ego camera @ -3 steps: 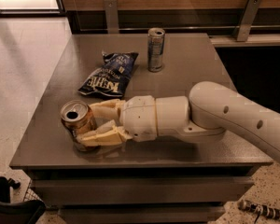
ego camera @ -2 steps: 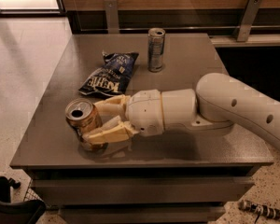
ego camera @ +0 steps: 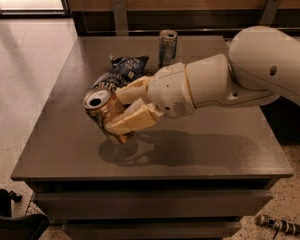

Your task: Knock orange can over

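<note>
As the arm reaches in from the right of the frame, its gripper (ego camera: pixel 115 112) sits left of centre, jaws closed around the orange can (ego camera: pixel 96 104), one finger above and one below. That can is tipped well off upright, its open top leaning left, its base low over the table (ego camera: pixel 200 149); whether it touches I can't tell. I'd say the tipping itself is the step in hand. Next the lean needs carrying further until the can lies on its side, then a release, keeping off the chip bag (ego camera: pixel 124 68) just behind. A silver can (ego camera: pixel 167 46) stands well apart, upper middle.
</note>
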{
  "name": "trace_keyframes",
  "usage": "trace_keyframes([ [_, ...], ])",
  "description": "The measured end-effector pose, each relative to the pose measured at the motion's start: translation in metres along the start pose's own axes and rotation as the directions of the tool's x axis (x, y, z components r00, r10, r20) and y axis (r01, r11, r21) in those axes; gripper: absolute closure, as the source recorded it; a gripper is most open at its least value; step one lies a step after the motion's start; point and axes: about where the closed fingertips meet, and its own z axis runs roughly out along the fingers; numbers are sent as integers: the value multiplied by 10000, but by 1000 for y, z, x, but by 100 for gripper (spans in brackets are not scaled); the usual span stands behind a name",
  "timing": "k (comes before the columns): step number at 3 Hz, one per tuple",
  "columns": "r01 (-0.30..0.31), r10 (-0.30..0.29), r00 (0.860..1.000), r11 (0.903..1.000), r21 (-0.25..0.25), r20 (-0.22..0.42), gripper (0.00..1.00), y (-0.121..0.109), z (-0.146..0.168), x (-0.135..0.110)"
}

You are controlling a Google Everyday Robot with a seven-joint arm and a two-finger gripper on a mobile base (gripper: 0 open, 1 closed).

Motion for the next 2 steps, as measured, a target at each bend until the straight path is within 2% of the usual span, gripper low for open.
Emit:
trace_keyframes([
  [1,129,-72,9892,9992,377,-1462,100,-5,-6,1],
  [2,321,-131,9613,9974,645,-2753,100,-6,-6,5],
])
